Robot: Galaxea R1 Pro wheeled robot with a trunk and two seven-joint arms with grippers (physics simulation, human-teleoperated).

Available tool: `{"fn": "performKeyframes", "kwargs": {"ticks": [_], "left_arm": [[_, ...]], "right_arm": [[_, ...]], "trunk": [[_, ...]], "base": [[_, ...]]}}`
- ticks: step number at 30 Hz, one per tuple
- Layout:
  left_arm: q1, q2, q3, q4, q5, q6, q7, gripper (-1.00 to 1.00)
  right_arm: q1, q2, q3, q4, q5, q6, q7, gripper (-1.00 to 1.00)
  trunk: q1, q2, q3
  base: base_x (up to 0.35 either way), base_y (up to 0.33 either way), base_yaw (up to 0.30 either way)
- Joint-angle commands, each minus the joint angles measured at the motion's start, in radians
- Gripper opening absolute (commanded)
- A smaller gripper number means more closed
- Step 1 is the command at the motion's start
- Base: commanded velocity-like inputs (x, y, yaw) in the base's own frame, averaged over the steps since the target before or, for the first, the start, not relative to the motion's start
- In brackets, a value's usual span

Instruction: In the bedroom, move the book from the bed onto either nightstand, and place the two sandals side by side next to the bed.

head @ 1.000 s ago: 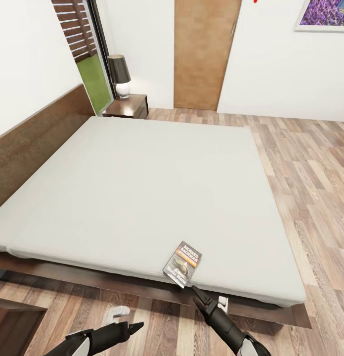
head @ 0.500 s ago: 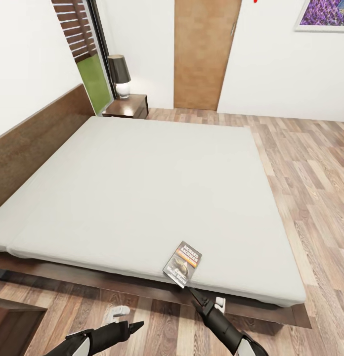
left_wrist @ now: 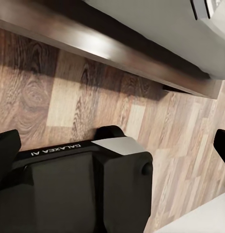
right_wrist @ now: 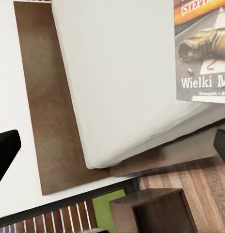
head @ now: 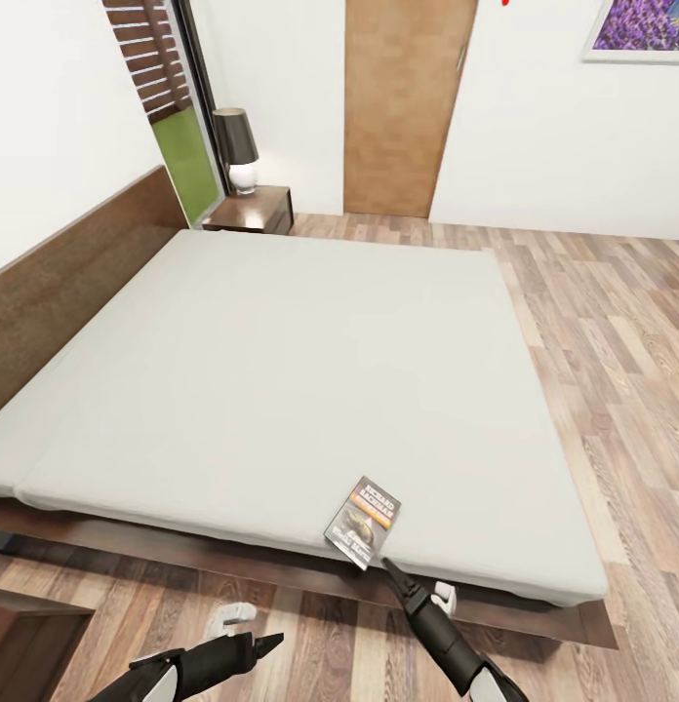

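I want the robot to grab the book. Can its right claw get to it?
Probably yes. The right claw sits just off the near corner of the small dark paperback book, with nothing between them.

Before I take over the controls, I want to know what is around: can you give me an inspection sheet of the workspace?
Surface: bed, plain pale mattress on a dark wooden frame, bare apart from the book.
Job's things: book lies flat at the mattress's near edge; nightstand stands at the bed's far corner; sandals not made out with certainty.
Clutter: lamp on the nightstand.
Grippers: right gripper just short of the book's near corner, not touching it, open; left gripper low over the floor, cannot tell if open.
Cables: nothing seen.
Surroundings: white walls, tan door, framed picture, wood-plank floor.
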Motion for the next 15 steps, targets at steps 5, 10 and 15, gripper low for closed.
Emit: {"fn": "performKeyframes", "kwargs": {"ticks": [5, 10, 15], "left_arm": [[0.000, 0.000, 0.004, 0.000, 0.005, 0.010, -0.004, 1.00], [0.000, 0.000, 0.003, 0.000, 0.005, 0.011, -0.004, 1.00], [0.000, 0.000, 0.004, 0.000, 0.005, 0.011, -0.004, 1.00]], "right_arm": [[-0.001, 0.001, -0.004, -0.001, 0.003, 0.019, 0.005, 1.00], [-0.001, 0.001, -0.004, -0.001, 0.003, 0.025, 0.006, 1.00], [-0.001, 0.002, -0.004, -0.001, 0.003, 0.031, 0.007, 1.00]], "trunk": [[0.000, -0.001, -0.001], [0.000, -0.001, -0.001], [0.000, -0.001, -0.001]], "base": [[0.014, 0.031, 0.000], [0.002, 0.005, 0.000], [0.029, 0.106, 0.000]]}}
